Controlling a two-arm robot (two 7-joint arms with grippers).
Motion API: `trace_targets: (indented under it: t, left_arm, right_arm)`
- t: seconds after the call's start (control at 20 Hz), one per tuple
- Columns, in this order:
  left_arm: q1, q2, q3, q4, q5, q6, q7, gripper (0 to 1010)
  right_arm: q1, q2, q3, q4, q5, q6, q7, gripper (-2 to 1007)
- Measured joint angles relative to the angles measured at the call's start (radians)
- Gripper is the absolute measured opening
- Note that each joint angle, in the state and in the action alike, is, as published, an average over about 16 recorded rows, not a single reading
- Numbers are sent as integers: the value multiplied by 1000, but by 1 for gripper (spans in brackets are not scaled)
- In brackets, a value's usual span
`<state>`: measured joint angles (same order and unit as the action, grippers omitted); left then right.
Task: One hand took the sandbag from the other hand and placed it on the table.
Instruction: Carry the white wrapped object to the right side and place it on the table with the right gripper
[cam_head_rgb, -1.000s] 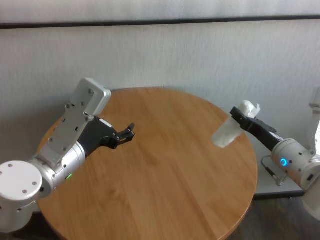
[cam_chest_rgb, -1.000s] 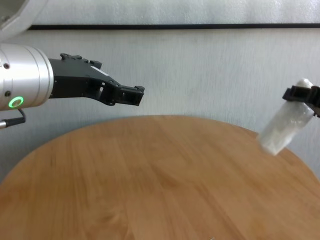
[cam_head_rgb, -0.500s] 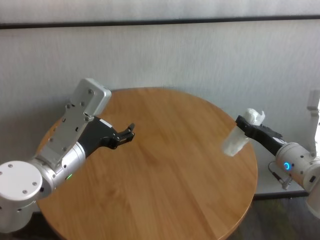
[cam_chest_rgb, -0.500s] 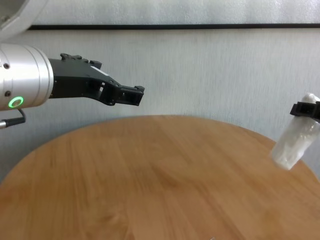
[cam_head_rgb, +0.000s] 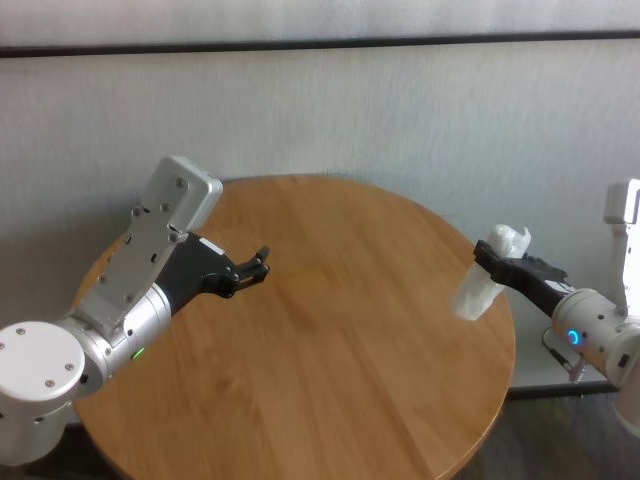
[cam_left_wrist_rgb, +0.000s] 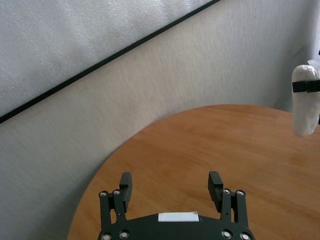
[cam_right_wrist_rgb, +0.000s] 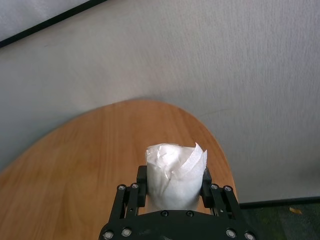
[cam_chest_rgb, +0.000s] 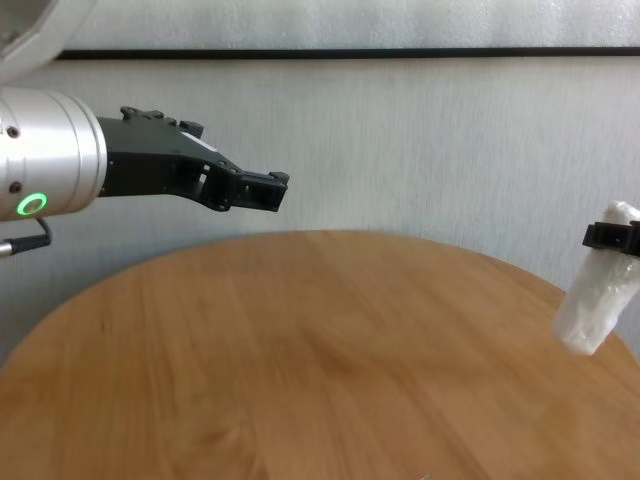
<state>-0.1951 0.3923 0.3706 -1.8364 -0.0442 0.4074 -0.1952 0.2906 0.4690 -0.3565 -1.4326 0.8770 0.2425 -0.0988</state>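
White and lumpy, the sandbag (cam_head_rgb: 478, 280) hangs from the right hand (cam_head_rgb: 497, 261), which is clenched on the bag's upper end. The bag tilts down toward the tabletop (cam_head_rgb: 330, 330) at its right rim, its lower end above the wood and apparently not touching. In the right wrist view the bag (cam_right_wrist_rgb: 175, 175) sits squeezed between the two fingers (cam_right_wrist_rgb: 142, 181).

The left hand (cam_head_rgb: 252, 270) hovers over the left part of the tabletop with its fingers spread and nothing between them; the left wrist view shows both fingers (cam_left_wrist_rgb: 125, 186) well apart over bare wood, with the bag (cam_left_wrist_rgb: 306, 100) far off across the tabletop.

Judging by this, the handover looks finished: the hand with the blue light has the bag and the hand with the green light is released. What is left is to lower the bag onto the wood, let go and withdraw.

Compared with a second ago, the right hand has drawn back toward the right rim of the tabletop and sunk lower; the bag, which hung further in over the wood, is now at the rim and more upright. The left hand has not moved, and its fingers are spread as before.
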Motion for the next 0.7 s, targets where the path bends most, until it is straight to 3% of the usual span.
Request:
trace_targets:
  t: [0.7]
  left_arm:
    - [0, 0, 0, 0, 0, 0, 0, 1000]
  right_arm:
    - [11, 19, -31, 14, -73, 39, 51, 603]
